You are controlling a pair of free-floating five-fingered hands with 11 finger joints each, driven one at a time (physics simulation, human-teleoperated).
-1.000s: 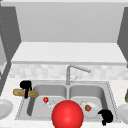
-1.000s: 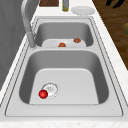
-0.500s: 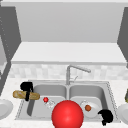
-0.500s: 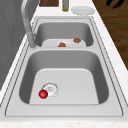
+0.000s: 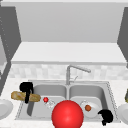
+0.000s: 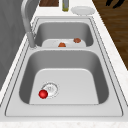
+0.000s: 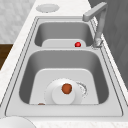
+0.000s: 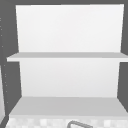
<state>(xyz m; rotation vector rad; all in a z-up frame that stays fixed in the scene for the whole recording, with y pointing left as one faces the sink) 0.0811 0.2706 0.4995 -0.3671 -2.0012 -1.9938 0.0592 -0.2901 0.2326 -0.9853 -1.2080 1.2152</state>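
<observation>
My left hand (image 5: 26, 88) hovers short of the counter with its fingers curled round a brown bread loaf (image 5: 33, 97) held up in the air. My right hand (image 5: 106, 116) hangs at the front right corner of the sink (image 5: 110, 93) with relaxed fingers, holding nothing; the left side view shows that hand (image 6: 114, 2) beyond the counter's front edge. A small red ball (image 5: 45, 99) (image 6: 43, 94) (image 7: 78, 44) rests by the left basin's drain. In the right basin a white plate (image 5: 94, 111) (image 7: 58, 97) carries a brown round item (image 5: 87, 107) (image 7: 66, 88).
A big red ball (image 5: 67, 115) shows close to the camera in the front view. The faucet (image 5: 68, 74) (image 7: 98, 17) rises behind the divider. White plates (image 5: 4, 108) (image 5: 123, 112) lie on the counter at each end. A bottle (image 6: 65, 5) stands at the right end. A second brown item (image 6: 77, 40) lies in the right basin.
</observation>
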